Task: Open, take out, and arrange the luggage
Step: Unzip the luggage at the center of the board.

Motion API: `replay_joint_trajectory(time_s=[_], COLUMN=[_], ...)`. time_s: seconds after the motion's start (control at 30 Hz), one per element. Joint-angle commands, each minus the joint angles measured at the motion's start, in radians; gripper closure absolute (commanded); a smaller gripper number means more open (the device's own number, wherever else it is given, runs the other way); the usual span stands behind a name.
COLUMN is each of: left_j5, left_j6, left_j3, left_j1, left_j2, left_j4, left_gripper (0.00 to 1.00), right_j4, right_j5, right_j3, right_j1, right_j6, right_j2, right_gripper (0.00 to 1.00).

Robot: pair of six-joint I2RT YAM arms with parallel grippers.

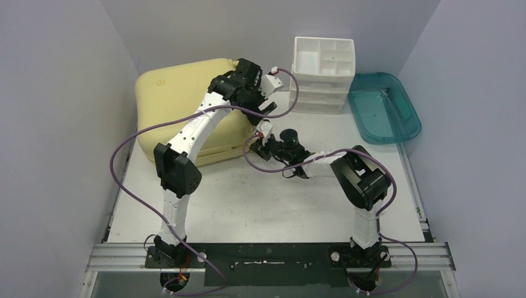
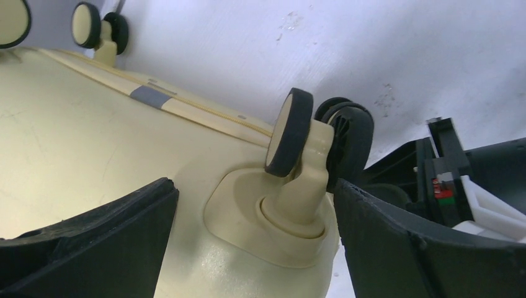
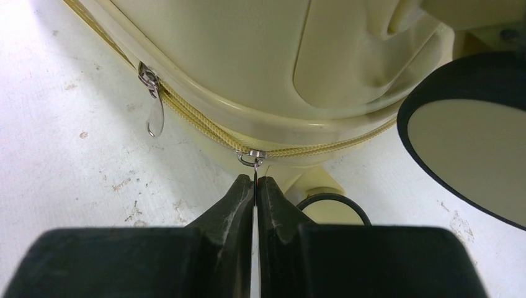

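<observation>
White tabletop (image 1: 279,205) was occupied at ten o'clock by the pale-yellow hard-shell luggage (image 1: 180,93), judged rigid and slippery; its metal zipper pull (image 3: 254,161) was pinched by the right gripper (image 3: 255,186), while the left gripper (image 2: 254,195) was spread wide.

Open table (image 1: 267,205) spans the near half. The luggage (image 1: 173,87) blocks the far left, its wheels (image 2: 288,133) jutting right; organizer (image 1: 324,74) and tray (image 1: 384,118) crowd the far right, side by side.
</observation>
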Motion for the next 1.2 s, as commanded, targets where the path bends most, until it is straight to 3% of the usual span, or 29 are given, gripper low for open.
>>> replay_joint_trajectory(time_s=[0.0, 0.2, 0.47, 0.83, 1.17], left_j5=[0.24, 0.28, 0.11, 0.046, 0.331], left_j6=[-0.057, -0.024, -0.009, 0.023, -0.097], left_j3=[0.105, 0.096, -0.046, -0.118, -0.071], left_j1=[0.019, 0.015, -0.01, -0.065, -0.001], left_j2=[0.037, 0.068, 0.053, 0.069, 0.004], left_j4=[-0.078, -0.137, -0.025, 0.015, 0.078], left_gripper=[0.05, 0.05, 0.05, 0.11, 0.07], right_j4=[-0.015, -0.02, -0.025, -0.031, -0.039], right_j5=[0.017, 0.017, 0.018, 0.015, 0.011], right_j3=[0.021, 0.025, 0.027, 0.033, 0.038], right_j1=[-0.004, -0.002, 0.0, 0.002, 0.004], right_j6=[-0.011, -0.011, -0.013, -0.016, -0.017], right_j2=[0.011, 0.015, 0.017, 0.026, 0.027], right_gripper=[1.0, 1.0, 1.0, 1.0, 1.0])
